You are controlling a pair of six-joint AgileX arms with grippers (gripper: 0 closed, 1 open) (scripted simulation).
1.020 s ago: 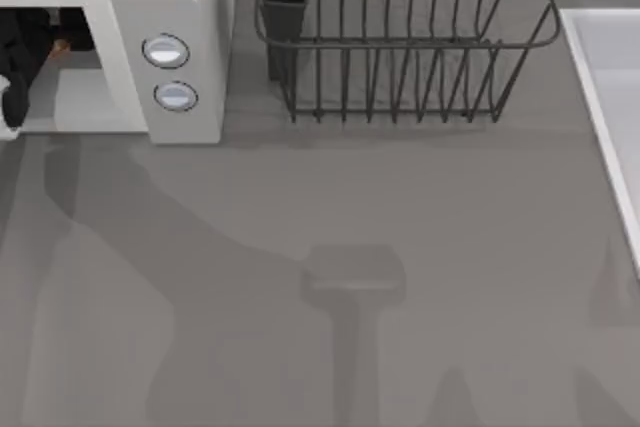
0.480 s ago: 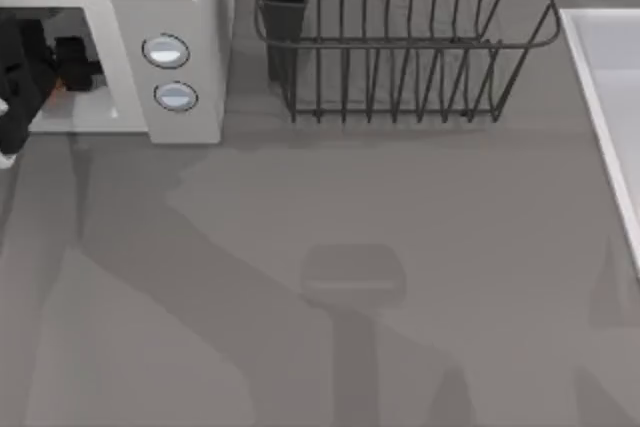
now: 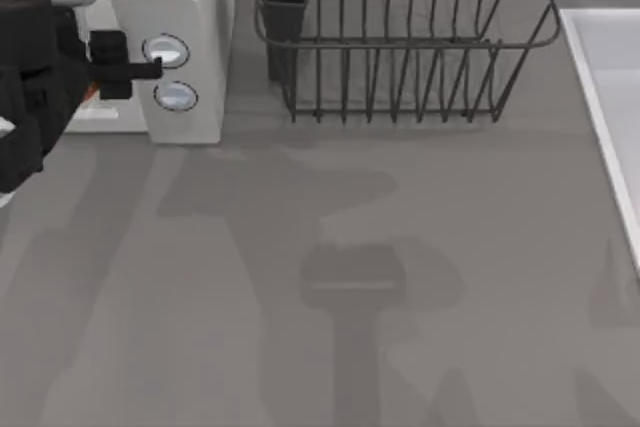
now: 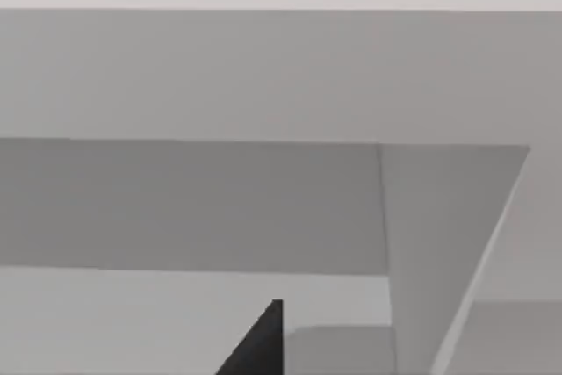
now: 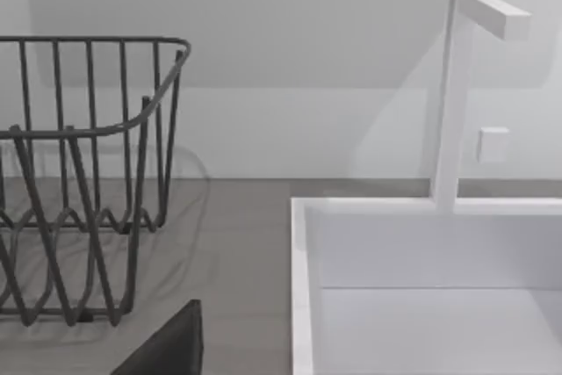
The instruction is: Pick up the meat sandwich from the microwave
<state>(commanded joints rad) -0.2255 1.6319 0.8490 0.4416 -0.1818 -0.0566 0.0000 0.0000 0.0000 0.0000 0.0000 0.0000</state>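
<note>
Meat sandwich [image 3: 90, 95]: orange sliver, table's ten o'clock, before the microwave [image 3: 190, 7] opening, under the left gripper [image 3: 118, 69]; finger state cannot tell. Dish rack [image 3: 400, 37] at twelve o'clock; sink [image 5: 421, 287] at three.

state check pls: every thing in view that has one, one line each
left gripper: in front of the microwave's opening, raised over it in the top view, shut on the meat sandwich
meat sandwich: an orange bit visible at the gripper, mostly hidden by it
microwave: cavity open toward the table, interior bare in the left wrist view
dish rack: upright, nothing in its wires
sink: basin bare, faucet upright
</note>
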